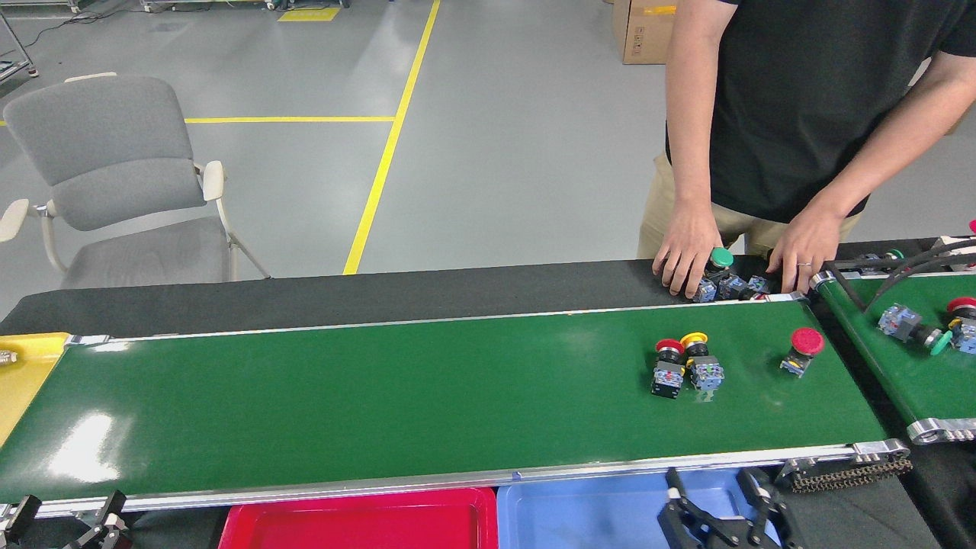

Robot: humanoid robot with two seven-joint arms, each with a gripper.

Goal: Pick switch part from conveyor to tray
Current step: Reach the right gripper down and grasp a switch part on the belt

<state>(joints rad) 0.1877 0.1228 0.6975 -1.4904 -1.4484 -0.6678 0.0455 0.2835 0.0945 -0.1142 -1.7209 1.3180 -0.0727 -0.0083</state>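
The conveyor (381, 396) runs across the head view as a long green belt. Three switch parts lie on its right end: a red-capped one (669, 369), a yellow-capped one (703, 366) touching it, and a red mushroom-capped one (801, 352) further right. The red tray (358, 522) sits below the belt's near rail, and what shows of it holds nothing. My right gripper (713, 488) stands open and empty over the blue tray (579, 511), short of the belt. My left gripper (72, 509) is open at the bottom left corner.
A person stands behind the belt with both hands (686, 255) on a pile of switch parts (728, 284) on the black table. A shorter green belt (907, 366) at the right carries more parts. A yellow tray (27, 366) adjoins the left end. A grey chair (114, 175) stands behind.
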